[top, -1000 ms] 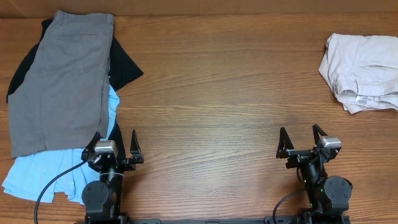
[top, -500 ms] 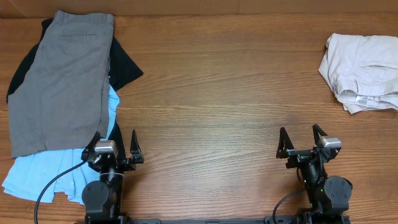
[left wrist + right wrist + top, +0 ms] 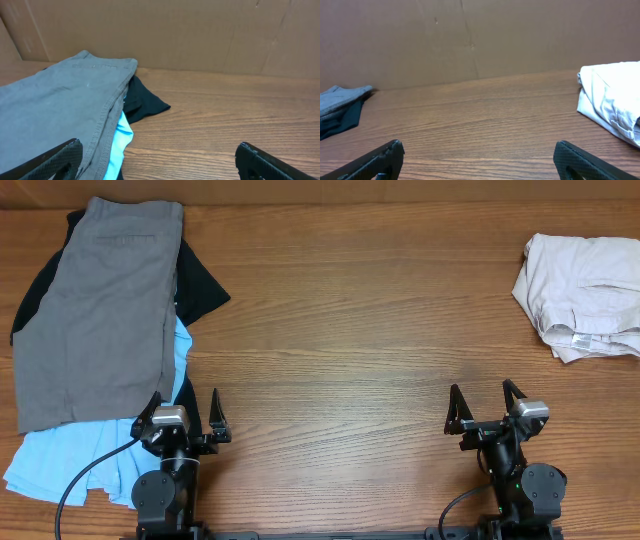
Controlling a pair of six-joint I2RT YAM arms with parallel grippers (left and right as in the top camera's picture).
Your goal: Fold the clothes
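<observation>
A: Where are the clothes, and what are the arms doing?

B: Seen from above, grey shorts lie flat on top of a black shirt and a light blue shirt at the left side of the table. A crumpled beige garment sits alone at the far right edge. The left pincer and the right pincer both rest at the near edge, fingers spread wide, holding nothing.

A: How should the step in hand go?

B: It looks like a first reach. The right pincer seems best placed for the beige garment. It should take the garment by an outer edge, not the bunched middle, then draw it to the bare centre of the table. There both arms can flatten it before any fold.

A: Anything different from a moment ago?

B: No. The garments and both arms sit exactly as in the earlier overhead view.
</observation>
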